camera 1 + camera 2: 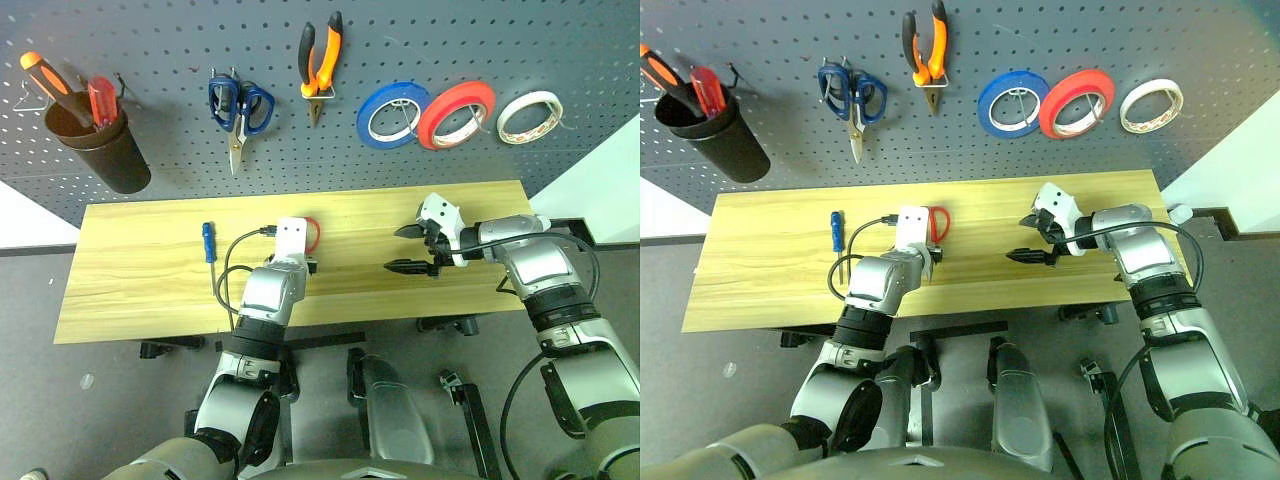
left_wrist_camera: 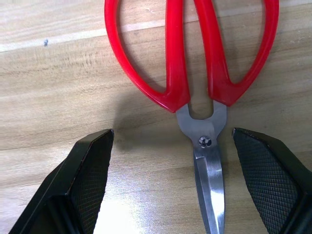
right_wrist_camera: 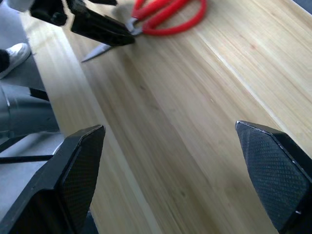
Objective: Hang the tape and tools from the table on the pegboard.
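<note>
My left gripper [image 2: 168, 180] reaches forward and down, jaws spread; my right gripper [image 1: 408, 248] hovers, jaws wide apart.

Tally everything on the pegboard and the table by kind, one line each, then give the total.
Tape rolls: 3, namely the blue roll, the red-orange roll and the cream-white tape.
Scissors: 2, the blue-handled scissors and the red-handled scissors.
Pliers: 1, the pliers.
Screwdrivers: 3, the orange-handled screwdriver, the red-handled screwdriver and the blue-handled screwdriver.
Cups: 1, the black cup.
Total: 10
</note>
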Robot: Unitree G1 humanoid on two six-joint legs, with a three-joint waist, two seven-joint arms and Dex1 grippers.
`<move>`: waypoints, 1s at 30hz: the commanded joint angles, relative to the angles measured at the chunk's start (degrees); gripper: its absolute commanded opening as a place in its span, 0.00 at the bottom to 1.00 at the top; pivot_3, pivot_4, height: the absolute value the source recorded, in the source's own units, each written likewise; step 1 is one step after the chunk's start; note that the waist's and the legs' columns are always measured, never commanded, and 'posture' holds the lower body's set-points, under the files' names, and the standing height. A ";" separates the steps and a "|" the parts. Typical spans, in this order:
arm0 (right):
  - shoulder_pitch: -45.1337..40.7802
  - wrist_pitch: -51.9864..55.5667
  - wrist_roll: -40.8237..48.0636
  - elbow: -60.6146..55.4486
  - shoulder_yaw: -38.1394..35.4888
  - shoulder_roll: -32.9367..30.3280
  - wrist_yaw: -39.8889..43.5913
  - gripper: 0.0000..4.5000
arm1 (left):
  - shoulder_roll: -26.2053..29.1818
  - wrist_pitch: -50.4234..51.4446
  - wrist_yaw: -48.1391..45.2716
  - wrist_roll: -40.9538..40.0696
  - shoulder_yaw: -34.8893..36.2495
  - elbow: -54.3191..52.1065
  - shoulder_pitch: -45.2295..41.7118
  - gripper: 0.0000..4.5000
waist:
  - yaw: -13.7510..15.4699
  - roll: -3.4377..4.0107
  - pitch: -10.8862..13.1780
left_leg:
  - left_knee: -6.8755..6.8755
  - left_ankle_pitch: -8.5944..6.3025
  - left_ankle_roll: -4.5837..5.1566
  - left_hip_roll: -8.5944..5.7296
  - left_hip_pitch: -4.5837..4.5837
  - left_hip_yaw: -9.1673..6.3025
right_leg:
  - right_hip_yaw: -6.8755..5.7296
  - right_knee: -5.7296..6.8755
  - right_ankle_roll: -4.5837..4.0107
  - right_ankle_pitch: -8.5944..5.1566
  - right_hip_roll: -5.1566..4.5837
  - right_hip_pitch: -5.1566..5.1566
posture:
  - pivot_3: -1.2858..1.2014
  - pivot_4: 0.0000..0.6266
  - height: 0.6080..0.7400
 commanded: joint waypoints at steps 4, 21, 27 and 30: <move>-1.28 -2.21 -0.64 0.97 -1.65 0.09 -0.95 1.00 | -2.11 7.07 3.20 1.93 1.64 1.75 0.17 0.44 | -0.76 0.00 0.00 | -0.09 0.00 0.00 0.00 0.00 0.01 | 0.01 -0.06 0.00 0.00 0.01 -0.02 | 0.46 0.63 0.92; -4.50 -7.60 -2.57 5.53 -1.39 0.70 -2.02 1.00 | 5.09 14.23 -6.36 -0.42 -0.88 -14.02 3.30 0.06 | -0.60 0.00 -0.01 | -0.67 0.10 -0.17 -0.11 -0.03 0.14 | 0.04 -0.25 0.02 0.03 0.01 -0.23 | 0.47 0.54 0.92; -5.32 -8.37 -2.29 5.03 -2.01 0.34 -1.32 1.00 | 11.92 18.70 -21.48 -11.04 6.82 -27.26 7.00 0.06 | -0.44 -0.01 -0.02 | -0.71 0.23 -0.37 -0.08 -0.36 0.13 | 0.00 -0.19 0.23 0.16 0.04 -0.53 | 0.47 0.48 0.92; -5.30 -8.53 -2.18 4.89 -2.23 0.26 -0.98 1.00 | 18.18 23.18 -28.40 -15.75 5.57 -31.11 6.94 0.06 | -0.44 -0.01 -0.06 | -0.65 0.24 -0.38 -0.09 -0.51 0.11 | -0.08 -0.19 0.23 0.17 0.03 -0.59 | 0.48 0.46 0.92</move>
